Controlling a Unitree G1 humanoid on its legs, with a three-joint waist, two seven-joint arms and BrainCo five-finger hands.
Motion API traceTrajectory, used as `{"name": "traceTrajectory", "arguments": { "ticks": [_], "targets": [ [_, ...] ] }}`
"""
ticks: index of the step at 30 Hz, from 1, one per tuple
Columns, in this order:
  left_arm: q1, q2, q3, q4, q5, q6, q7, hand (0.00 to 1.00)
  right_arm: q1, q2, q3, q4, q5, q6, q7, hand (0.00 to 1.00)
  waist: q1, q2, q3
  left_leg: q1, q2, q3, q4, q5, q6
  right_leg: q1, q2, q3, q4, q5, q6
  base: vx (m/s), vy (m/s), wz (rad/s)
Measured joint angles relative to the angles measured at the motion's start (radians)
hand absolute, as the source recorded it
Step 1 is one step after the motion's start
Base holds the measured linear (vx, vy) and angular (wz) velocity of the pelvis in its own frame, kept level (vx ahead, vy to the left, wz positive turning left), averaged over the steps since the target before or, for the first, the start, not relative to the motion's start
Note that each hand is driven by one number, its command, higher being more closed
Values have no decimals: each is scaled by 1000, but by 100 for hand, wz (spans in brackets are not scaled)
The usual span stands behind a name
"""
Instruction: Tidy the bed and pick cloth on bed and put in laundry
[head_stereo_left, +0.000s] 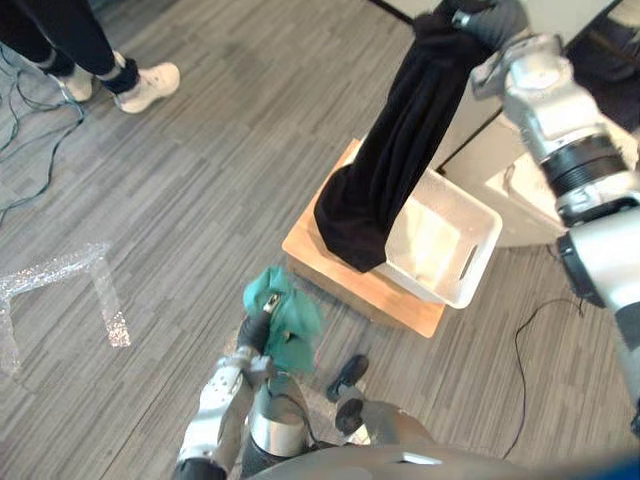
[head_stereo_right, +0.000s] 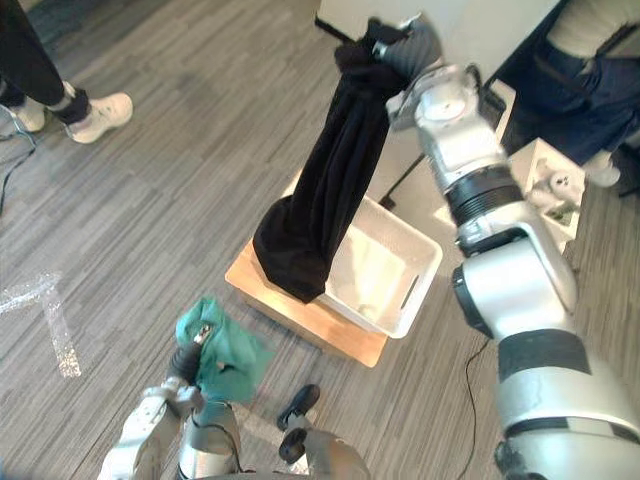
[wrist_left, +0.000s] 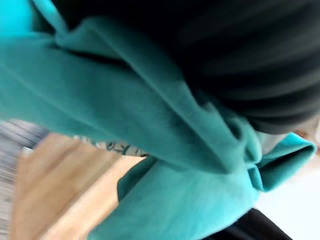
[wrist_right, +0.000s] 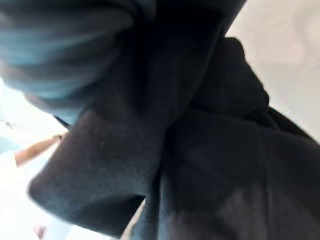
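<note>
A long black cloth (head_stereo_left: 395, 150) hangs from my right hand (head_stereo_left: 490, 22), which is raised high and shut on its top end. The cloth's lower end droops over the near-left rim of a white laundry basket (head_stereo_left: 475, 250), and its dark folds (wrist_right: 200, 150) lie close before the right wrist camera. The basket stands on a low wooden board (head_stereo_left: 335, 272) on the floor. Low in front of me, my left hand (head_stereo_left: 253, 330) is shut on a bunched teal cloth (head_stereo_left: 290, 320), held short of the board. The left wrist view has the teal cloth (wrist_left: 165, 150) pressed against the hand.
A person in white shoes (head_stereo_left: 145, 85) stands at the far left. Shiny tape (head_stereo_left: 65, 272) marks the grey floor on the left. Another person (head_stereo_right: 590, 70) and a small white box (head_stereo_right: 545, 180) are at the right, beside pale furniture (head_stereo_left: 520, 200).
</note>
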Motion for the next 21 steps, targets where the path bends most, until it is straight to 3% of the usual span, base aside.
{"name": "traceTrajectory", "arguments": {
  "ticks": [6,12,17,21],
  "targets": [
    [-99,3,-116,-10,-4,15,47,100,37,18,-42,-3,8,-3,22,100,-28,72,88,-67,-19,10,44,-14,17,-73,-21,68,19,4,-6,-42,73,-14],
    [-96,-4,-148,3,-4,-1,85,100,217,71,-156,-11,30,-8,-23,100,-56,98,106,-83,-29,11,46,-14,17,-111,-28,114,25,10,-15,9,44,-16],
    [-109,-33,-161,40,-10,-66,85,100,415,162,-243,-37,28,-77,-45,100,-101,139,114,-72,-42,-15,45,-17,21,-131,-37,164,32,23,-14,19,46,-24],
    [-110,-44,-165,42,-11,-101,84,100,533,220,-267,-127,-5,-118,-55,100,-137,155,109,-47,-45,-16,42,-18,23,-127,-38,196,33,30,-12,-1,22,-26]
  ]
}}
